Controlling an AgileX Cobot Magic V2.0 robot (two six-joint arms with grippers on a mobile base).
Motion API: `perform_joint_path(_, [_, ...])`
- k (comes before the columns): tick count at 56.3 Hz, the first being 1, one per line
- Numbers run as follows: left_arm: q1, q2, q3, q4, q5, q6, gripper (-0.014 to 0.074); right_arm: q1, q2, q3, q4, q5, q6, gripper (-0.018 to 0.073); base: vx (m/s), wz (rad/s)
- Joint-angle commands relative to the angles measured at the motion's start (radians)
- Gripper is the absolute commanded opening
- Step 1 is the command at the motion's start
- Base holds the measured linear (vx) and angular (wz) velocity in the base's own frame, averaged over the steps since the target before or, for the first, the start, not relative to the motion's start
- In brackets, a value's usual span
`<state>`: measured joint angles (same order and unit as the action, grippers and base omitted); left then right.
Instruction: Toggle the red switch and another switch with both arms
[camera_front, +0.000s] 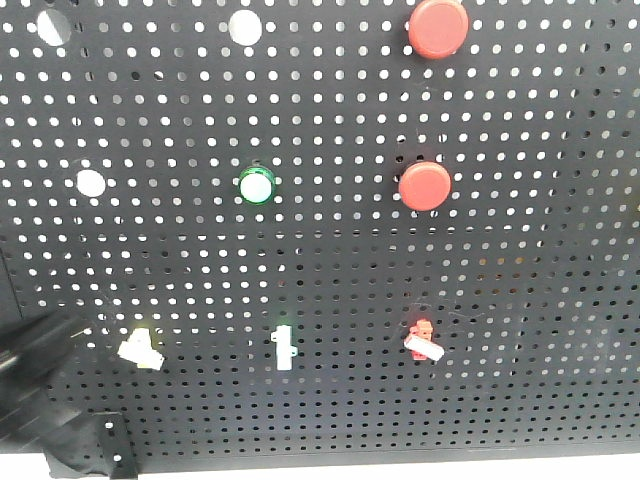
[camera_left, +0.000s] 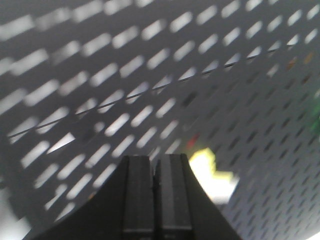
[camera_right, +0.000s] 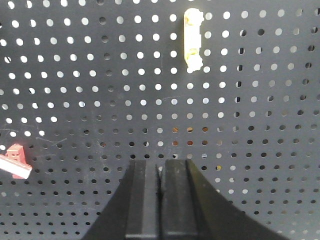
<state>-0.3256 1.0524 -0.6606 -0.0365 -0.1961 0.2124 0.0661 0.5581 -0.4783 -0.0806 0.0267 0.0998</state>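
Left gripper (camera_left: 155, 200), closed on nothing, angled obliquely left of the red switch (camera_front: 424, 340). Right gripper (camera_right: 160, 200), likewise closed, sat square-on right of it.

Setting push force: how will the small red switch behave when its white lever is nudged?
The red switch sits mounted on the pegboard, so its body probably stays put; only the lever should flip. The lever looks thin, hard plastic: likely stiff, needing little force. Being tiny, it may let closed jaws slip off.

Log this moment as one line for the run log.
left gripper shut, short of yellow switch | right gripper shut, red switch lower left in its view, untouched | stage: pre-contact
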Motion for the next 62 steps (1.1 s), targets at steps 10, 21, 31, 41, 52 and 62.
perform_joint_path(10, [-0.018, 0.053, -0.061, -0.007, -0.079, -0.003, 0.0003, 0.0, 0.008, -0.032, -0.001, -0.091, -0.003, -0.0006, 0.0, 0.0])
perform_joint_path(21, [-0.018, 0.079, -0.061, 0.026, -0.058, -0.003, 0.0003, 0.0, 0.008, -0.032, -0.001, -0.09, -0.003, -0.0006, 0.0, 0.0])
perform_joint_path(31, [-0.018, 0.11, -0.061, 0.025, -0.05, -0.003, 0.0003, 0.0, 0.008, -0.032, -0.001, -0.09, -0.002, -0.0006, 0.0, 0.0])
perform_joint_path(41, [-0.018, 0.118, -0.061, 0.025, 0.022, -0.003, 0.0003, 0.0, 0.008, -0.032, -0.001, -0.086, -0.002, -0.0006, 0.0, 0.0])
perform_joint_path(52, [-0.029, 0.084, -0.061, 0.023, 0.105, -0.004, 0.0003, 0.0, 0.008, -0.032, -0.001, -0.062, -0.002, -0.0006, 0.0, 0.0])
perform_joint_path(62, [-0.076, -0.014, -0.061, 0.023, 0.209, -0.004, 0.0003, 0.008, 0.008, -0.032, 0.006, -0.05, 0.0, -0.0006, 0.0, 0.0])
